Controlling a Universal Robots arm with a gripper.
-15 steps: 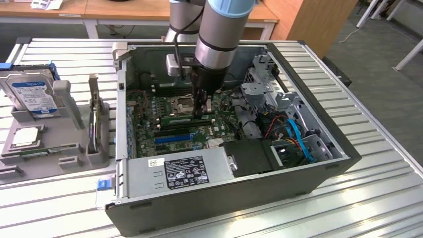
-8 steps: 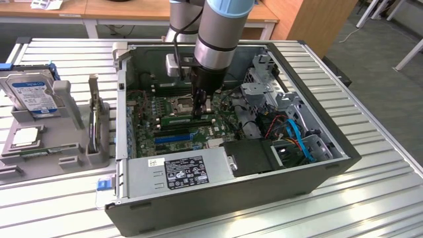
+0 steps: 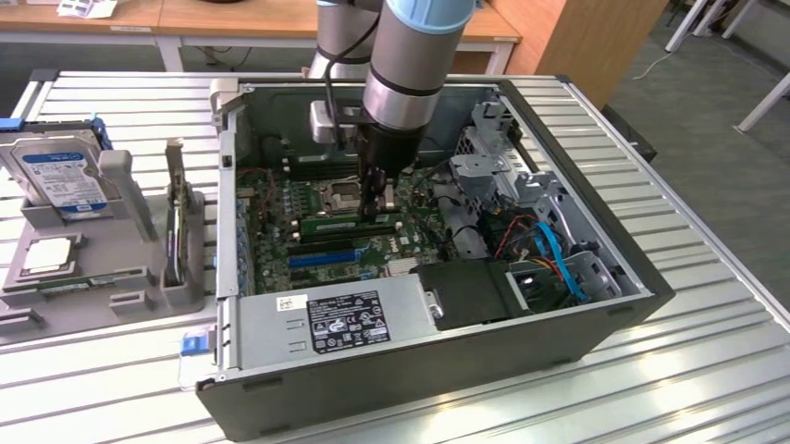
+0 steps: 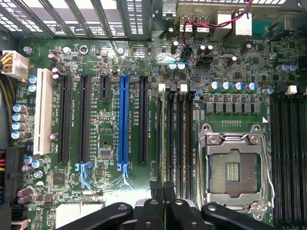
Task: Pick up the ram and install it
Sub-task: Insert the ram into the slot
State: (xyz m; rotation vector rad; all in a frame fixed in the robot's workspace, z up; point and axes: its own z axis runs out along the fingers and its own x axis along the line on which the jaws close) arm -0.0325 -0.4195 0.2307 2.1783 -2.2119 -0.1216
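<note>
Two dark fingers (image 4: 154,195) of the gripper (image 4: 163,189) are pressed almost together. As I read it, they pinch the top edge of the ram (image 3: 350,223), the long green stick standing on edge among the black memory slots (image 4: 181,143) directly under the wrist. Whether it has bottomed in its slot I cannot tell. To do this step well, the stick should stay upright and parallel to the slot. The push should go straight down and be shared evenly along its length, because a tilt would likely jam one end against a white latch (image 4: 161,87). In the exterior view the empty processor socket (image 3: 339,194) lies just beside the gripper at about ten o'clock, so any sideways drift there is risky. The blue expansion slot (image 3: 324,260) sits near at seven o'clock. Farther out, at six o'clock, the power supply (image 3: 333,319) fills the near corner of the case (image 3: 432,379). Well apart at nine o'clock, outside the case, a hard drive (image 3: 62,176) rests in a grey tray (image 3: 124,310).
</note>
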